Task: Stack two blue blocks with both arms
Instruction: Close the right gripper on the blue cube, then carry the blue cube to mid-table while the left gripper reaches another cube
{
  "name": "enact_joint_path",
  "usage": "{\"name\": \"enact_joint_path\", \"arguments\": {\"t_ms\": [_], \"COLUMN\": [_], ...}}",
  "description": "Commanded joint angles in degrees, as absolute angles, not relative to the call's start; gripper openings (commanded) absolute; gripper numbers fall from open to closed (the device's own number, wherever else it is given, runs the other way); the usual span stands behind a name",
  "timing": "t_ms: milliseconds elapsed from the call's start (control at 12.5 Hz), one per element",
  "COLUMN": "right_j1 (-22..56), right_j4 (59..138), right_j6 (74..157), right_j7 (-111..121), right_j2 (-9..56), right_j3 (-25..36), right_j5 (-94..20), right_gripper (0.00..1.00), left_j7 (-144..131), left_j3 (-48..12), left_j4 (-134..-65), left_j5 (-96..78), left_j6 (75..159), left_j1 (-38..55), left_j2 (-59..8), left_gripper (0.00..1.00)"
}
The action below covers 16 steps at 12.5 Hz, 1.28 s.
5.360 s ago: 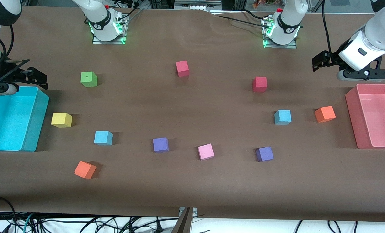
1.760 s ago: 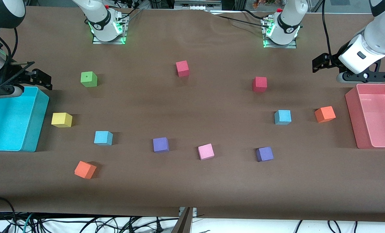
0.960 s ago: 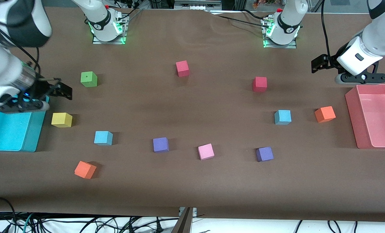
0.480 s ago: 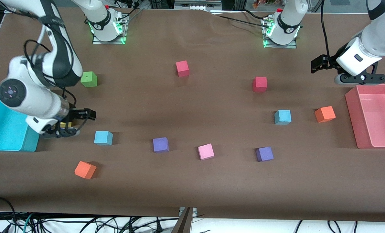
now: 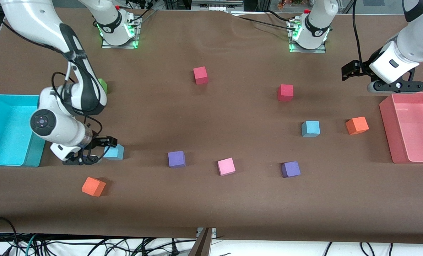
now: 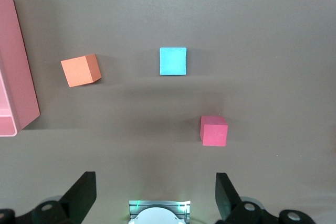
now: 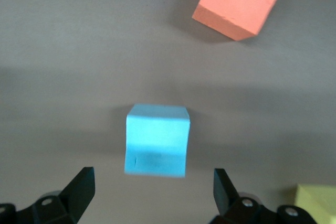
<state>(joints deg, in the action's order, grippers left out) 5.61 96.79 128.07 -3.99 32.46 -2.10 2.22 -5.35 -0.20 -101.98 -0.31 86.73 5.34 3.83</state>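
One sky-blue block (image 5: 116,153) lies toward the right arm's end of the table, partly covered by my right gripper (image 5: 98,149). That gripper is low, open and empty, just short of the block. In the right wrist view the block (image 7: 156,140) lies ahead of the open gripper (image 7: 152,192), not between the fingers. The second blue block (image 5: 310,128) lies toward the left arm's end and shows in the left wrist view (image 6: 172,61). My left gripper (image 5: 353,67) waits open and empty, high above the table beside the pink bin; it also shows in its own view (image 6: 156,192).
A turquoise bin (image 5: 5,161) stands beside the right arm, a pink bin (image 5: 387,121) at the left arm's end. Orange cubes (image 5: 93,186) (image 5: 357,125), purple cubes (image 5: 176,159) (image 5: 291,169), a pink cube (image 5: 226,166) and red cubes (image 5: 200,75) (image 5: 285,92) are scattered. A yellow cube (image 7: 315,203) lies close to the right gripper.
My right arm has swung from over the turquoise bin, past the yellow cube, down to the nearby blue block. The left arm has barely moved. No block has moved.
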Motion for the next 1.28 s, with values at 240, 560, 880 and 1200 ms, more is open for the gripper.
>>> {"name": "enact_joint_path", "arguments": {"t_ms": [240,560,880,1200], "right_j1": [6.2,6.2,6.6,11.9], "right_j4": [96.2,96.3,95.0,88.9], "right_j6": [133.6,133.6,129.9,112.7], "right_j7": [-5.0,-5.0,-4.6,-12.6], "right_j2": [36.7,38.7,35.8,31.4], "right_j3": [-1.8,-1.7,-1.8,-2.2], "right_j5": [2.6,2.6,2.6,2.3], "right_gripper": [1.00,0.82,0.34,0.34], "left_j7": [-4.7,-4.7,-4.7,-4.7], "left_j3": [-0.1,-0.1,-0.1,-0.1], "left_j4": [-103.0,-103.1,-103.2,-103.3], "left_j5": [1.0,1.0,1.0,1.0], "left_j6": [87.8,88.0,87.9,87.9], "left_j1": [5.5,5.5,5.5,5.4], "left_j2": [4.3,4.3,4.3,4.4], "left_gripper": [1.00,1.00,1.00,1.00]}}
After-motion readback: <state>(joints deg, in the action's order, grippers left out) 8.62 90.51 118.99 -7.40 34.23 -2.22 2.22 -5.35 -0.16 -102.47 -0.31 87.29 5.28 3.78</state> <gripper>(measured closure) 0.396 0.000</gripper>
